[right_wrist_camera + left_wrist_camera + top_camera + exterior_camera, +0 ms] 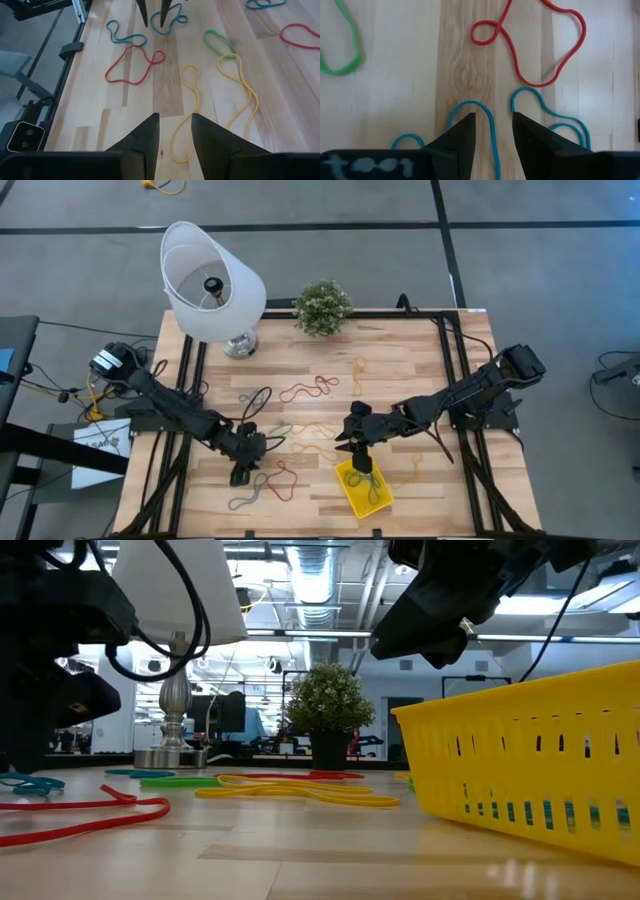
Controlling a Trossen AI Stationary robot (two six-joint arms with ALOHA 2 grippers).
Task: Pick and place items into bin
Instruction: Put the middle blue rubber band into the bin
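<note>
Coloured loops lie flat on the wooden table. My left gripper (493, 116) is open near the table's front left, pointing steeply down. Its fingers stand on either side of one strand of a blue loop (490, 122); I cannot tell whether they touch it. A red loop (581, 30) and a green loop (356, 47) lie just beyond. My right gripper (175, 117) is open and holds nothing. In the high view it (360, 460) hangs over the far end of the yellow bin (383, 502). A yellow loop (196, 107) lies on the table ahead of it.
A white lampshade (210, 280) on a metal base and a small potted plant (322, 307) stand at the far edge. Between the arms lie more loops, among them a red one (310, 390). The low view shows the bin's slotted wall (540, 760).
</note>
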